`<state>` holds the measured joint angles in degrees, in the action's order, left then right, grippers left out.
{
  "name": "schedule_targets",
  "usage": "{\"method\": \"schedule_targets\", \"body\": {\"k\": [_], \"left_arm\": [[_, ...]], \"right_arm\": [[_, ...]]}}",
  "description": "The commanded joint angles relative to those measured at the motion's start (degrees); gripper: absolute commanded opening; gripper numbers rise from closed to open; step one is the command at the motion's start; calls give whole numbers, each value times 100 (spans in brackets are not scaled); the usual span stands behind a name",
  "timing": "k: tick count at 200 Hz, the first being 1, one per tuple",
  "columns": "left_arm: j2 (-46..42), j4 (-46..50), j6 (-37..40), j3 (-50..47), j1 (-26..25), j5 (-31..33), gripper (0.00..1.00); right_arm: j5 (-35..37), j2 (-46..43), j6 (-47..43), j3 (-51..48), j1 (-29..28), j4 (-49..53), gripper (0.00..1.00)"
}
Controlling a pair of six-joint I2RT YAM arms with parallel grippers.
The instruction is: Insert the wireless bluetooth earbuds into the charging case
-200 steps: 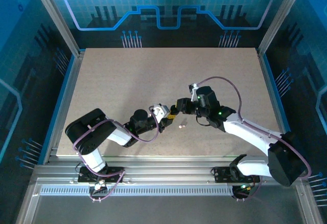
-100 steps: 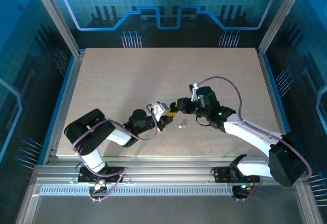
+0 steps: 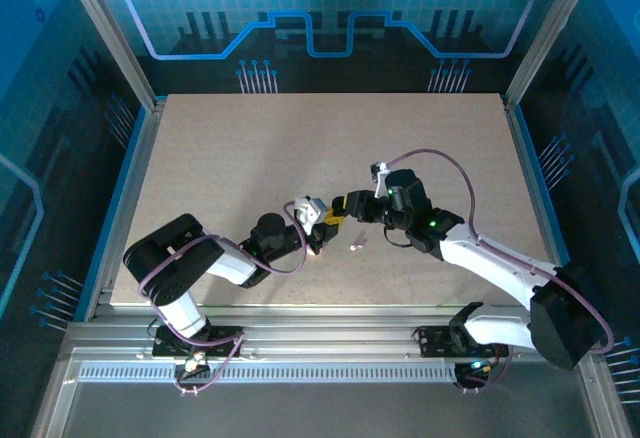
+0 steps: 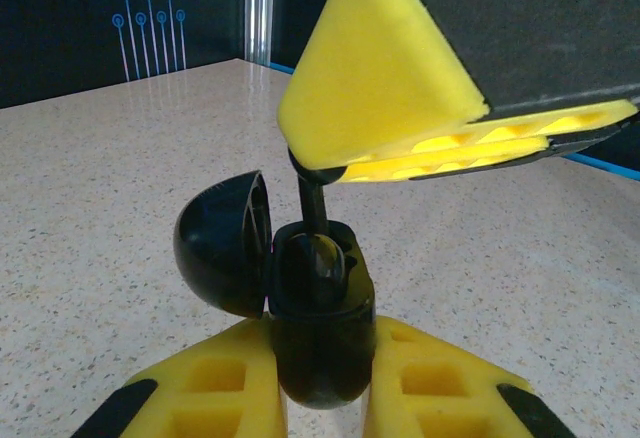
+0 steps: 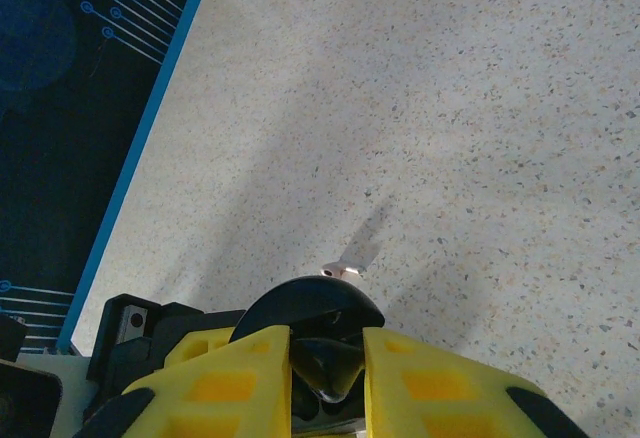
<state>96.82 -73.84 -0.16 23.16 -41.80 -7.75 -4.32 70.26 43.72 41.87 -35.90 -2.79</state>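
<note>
- One black bud [image 4: 312, 198] partway into case [image 4: 318, 353]: stem upright at centre of left wrist view, lower end dipping into the open well, judged not yet fully seated.
- Right gripper [image 4: 310, 163] pinching the top of that stem, yellow fingers reaching in from upper right of the same view.
- Left gripper [image 4: 320, 398] clamped on case from both sides at bottom centre, keeping it upright with the mouth facing up.
- Case is held in the air, well clear of the table [image 4: 100, 178].
- Lid [image 4: 222, 243] swung open to the left of case body, joined at the rim, hollow side facing the bud.
- Inside of case dark and glossy; impossible to tell whether another bud already sits beside the one going in.
- One pale bud [image 3: 354, 247] loose on table, just lower right of the meeting grippers in the overhead view, near both but touching neither.
- Same pale bud at centre of right wrist view, just above the dark round edge of the lid.
- Progress, by judgement: partway through, with one black bud nearly home and the pale bud not yet in any case.
- Left to do, by judgement: press the black bud down until seated, let go, then deal with the pale bud.
</note>
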Motion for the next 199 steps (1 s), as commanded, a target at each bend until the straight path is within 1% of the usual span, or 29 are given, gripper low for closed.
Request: {"method": "schedule_targets", "body": {"k": [1,41,159,199], "left_arm": [[-171,-416,-158,181,-16,68,8],[-207,-439,-196,172,-19,55,8],[-257,-438,-124,166,-13,29,8],[-302,-404,-63,152,-19,24,8]], "right_arm": [[158,-114,-119,-91,-156,-117,23],[273,-59,-265,-26,-237,-34,23],[177,67,-728,254,-471,277,23],[183,117,-894,375,-520,550,23]]}}
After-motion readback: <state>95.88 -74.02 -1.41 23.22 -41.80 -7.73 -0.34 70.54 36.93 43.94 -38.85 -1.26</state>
